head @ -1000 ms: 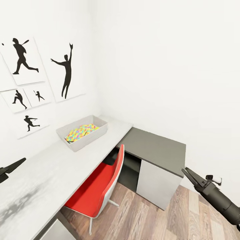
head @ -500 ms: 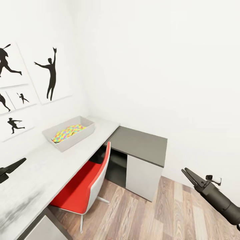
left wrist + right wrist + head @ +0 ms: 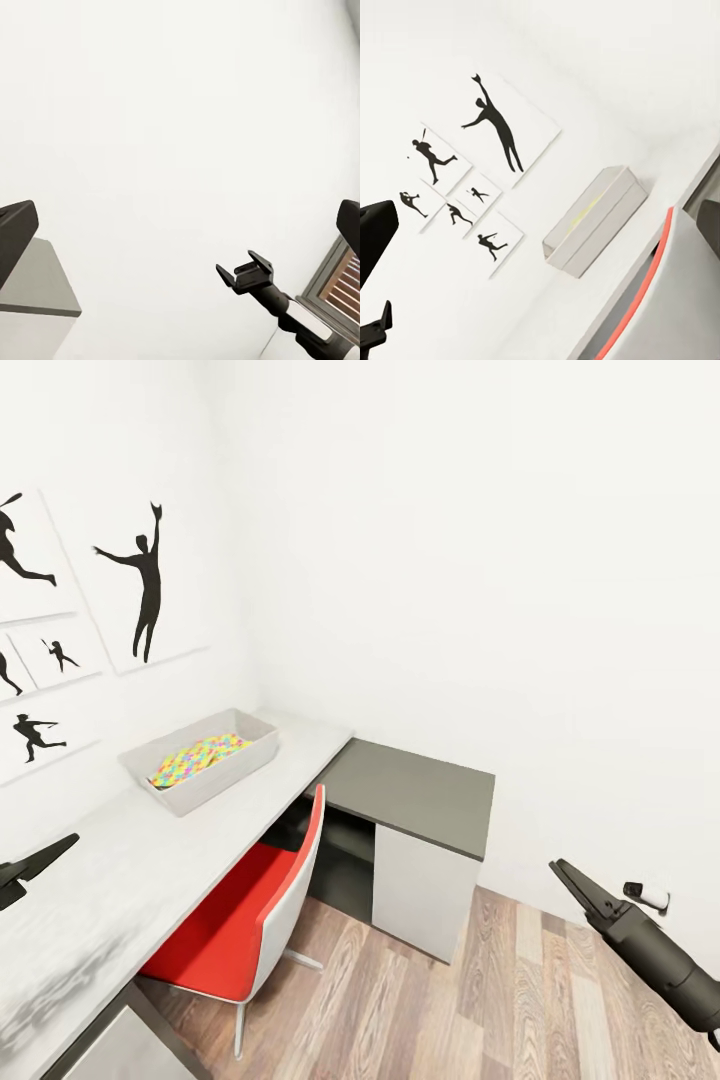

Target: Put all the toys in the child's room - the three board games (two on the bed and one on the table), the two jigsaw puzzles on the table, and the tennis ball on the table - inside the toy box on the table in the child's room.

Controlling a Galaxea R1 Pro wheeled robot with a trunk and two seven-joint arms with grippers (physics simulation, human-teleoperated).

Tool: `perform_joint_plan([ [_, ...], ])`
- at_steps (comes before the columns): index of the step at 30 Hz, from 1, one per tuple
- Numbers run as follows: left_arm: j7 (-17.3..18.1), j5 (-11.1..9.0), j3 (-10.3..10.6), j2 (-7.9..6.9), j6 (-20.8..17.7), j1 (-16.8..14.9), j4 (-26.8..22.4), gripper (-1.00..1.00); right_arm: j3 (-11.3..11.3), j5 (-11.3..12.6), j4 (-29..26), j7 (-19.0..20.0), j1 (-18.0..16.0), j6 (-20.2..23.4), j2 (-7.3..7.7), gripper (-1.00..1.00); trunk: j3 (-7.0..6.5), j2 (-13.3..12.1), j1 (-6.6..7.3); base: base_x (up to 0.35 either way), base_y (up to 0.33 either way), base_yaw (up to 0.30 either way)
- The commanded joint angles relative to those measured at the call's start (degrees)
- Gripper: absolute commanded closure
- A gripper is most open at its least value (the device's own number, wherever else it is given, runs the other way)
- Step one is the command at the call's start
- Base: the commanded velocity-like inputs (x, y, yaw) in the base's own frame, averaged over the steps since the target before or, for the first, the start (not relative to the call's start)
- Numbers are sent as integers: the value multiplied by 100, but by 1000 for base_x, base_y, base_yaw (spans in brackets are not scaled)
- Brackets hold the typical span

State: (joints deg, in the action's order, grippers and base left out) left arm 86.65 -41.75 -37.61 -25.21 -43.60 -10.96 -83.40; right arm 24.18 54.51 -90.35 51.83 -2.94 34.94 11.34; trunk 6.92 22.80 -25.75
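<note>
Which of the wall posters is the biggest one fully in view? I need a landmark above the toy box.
The poster of the figure reaching one arm straight up, above the toy box. The smaller posters to its left show running or swinging figures.

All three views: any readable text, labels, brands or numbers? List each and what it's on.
None readable.
The wall prints carry only black player silhouettes, no lettering.
The toy box is plain grey; the content is a multicoloured pattern, no legible words.
The red chair and dark cabinet are unmarked.
</note>
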Motion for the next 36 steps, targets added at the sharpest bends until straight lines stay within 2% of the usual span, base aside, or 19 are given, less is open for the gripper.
perform_joint_plan([
  [1, 19, 0, -1, -1, -61, -6, -1, -100, 1, 33, 0, 1, -5, 37, 0, -100, 12, 12, -3, 0, -1, 0],
  [20, 19, 0, 0, 8, -61, -6, -1, -100, 1, 33, 0, -6, -5, 31, 0, -100, 8, 12, -3, 0, 0, -5],
  [36, 20, 0, 3, 8, -3, -6, -1, -100, 9, 38, 119, 27, -5, 33, 0, -100, -92, 12, -3, -59, 0, -193],
])
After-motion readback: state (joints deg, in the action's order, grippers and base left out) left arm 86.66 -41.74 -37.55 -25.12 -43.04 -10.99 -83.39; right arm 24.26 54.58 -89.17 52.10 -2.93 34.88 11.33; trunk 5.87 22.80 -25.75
